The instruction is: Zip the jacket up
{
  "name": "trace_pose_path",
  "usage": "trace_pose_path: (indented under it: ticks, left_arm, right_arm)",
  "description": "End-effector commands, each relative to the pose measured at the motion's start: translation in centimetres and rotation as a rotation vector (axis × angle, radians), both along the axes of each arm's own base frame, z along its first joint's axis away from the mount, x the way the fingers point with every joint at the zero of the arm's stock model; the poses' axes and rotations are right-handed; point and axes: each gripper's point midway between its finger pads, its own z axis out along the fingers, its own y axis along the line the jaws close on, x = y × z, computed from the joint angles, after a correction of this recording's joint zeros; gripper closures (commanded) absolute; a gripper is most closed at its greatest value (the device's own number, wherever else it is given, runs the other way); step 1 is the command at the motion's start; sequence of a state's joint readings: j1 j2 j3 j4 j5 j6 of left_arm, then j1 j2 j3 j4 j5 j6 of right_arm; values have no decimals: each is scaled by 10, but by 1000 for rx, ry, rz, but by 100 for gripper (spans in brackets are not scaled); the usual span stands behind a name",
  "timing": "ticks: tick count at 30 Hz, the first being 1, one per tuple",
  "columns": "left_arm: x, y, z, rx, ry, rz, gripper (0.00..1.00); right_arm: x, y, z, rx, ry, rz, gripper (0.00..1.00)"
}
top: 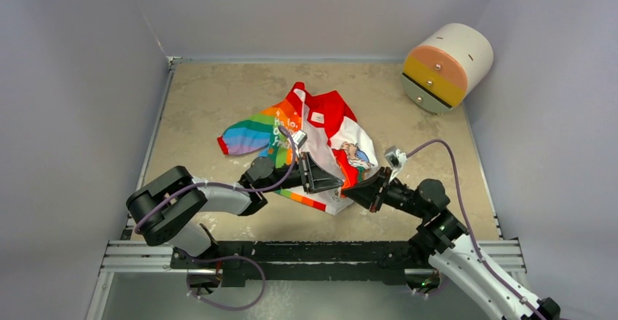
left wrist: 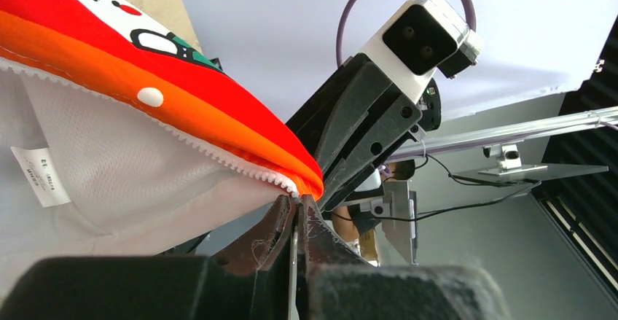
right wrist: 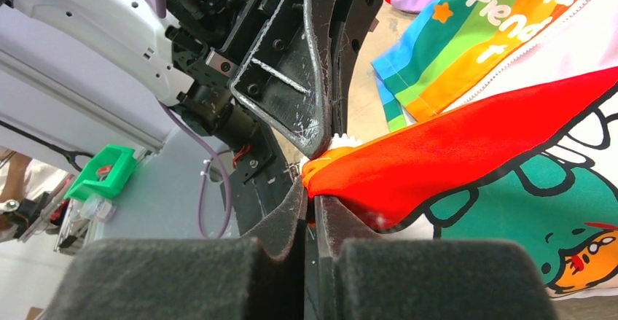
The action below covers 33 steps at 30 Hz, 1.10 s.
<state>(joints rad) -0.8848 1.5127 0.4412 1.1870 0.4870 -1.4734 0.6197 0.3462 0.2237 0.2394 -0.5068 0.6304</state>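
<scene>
Between left pincer [left wrist: 295, 214] and right pincer [right wrist: 312, 207]: zipper end [left wrist: 280, 180], pinched.
Both clench the jacket [top: 328, 116] at its hem, we guess to join the two sides; the rest sprawls beyond on the desk [top: 204, 101].

The rainbow-sleeved jacket [top: 331, 108] lies crumpled mid-table, unzipped, near corner raised.

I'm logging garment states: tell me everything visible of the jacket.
The jacket is small and fabric: white cartoon-printed body, red hood, rainbow sleeve and lettered panel, white mesh lining with a label. It lies crumpled and unzipped on the table, white zipper teeth exposed. The left tool and right tool pinch its red hem corner at the zipper's end.
</scene>
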Motion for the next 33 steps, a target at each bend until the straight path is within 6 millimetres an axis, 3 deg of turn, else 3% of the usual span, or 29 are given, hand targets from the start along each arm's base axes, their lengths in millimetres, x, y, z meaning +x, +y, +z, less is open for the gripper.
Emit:
trace_pose_path:
  ticks: [1, 7, 15, 19, 28, 31, 33]
  left_arm:
    - [-3, 0, 34, -89, -104, -7, 100]
    - [-1, -1, 38, -98, -106, 2, 100]
    - [2, -1, 39, -99, -108, 18, 100]
    - [2, -1, 40, -103, -109, 20, 100]
    - [3, -1, 37, -100, -107, 30, 100]
    - [3, -1, 35, -97, -104, 29, 100]
    - [3, 0, 35, -96, -105, 30, 100]
  right_arm:
    - [8, -1, 7, 33, 3, -38, 92]
    - [7, 4, 3, 59, 55, -20, 63]
    - [6, 7, 8, 90, 71, -5, 59]
    - [4, 8, 13, 109, 67, 5, 63]
    - [2, 9, 12, 120, 72, 19, 84]
    - [1, 9, 12, 121, 73, 21, 100]
    - [0, 9, 13, 124, 71, 24, 100]
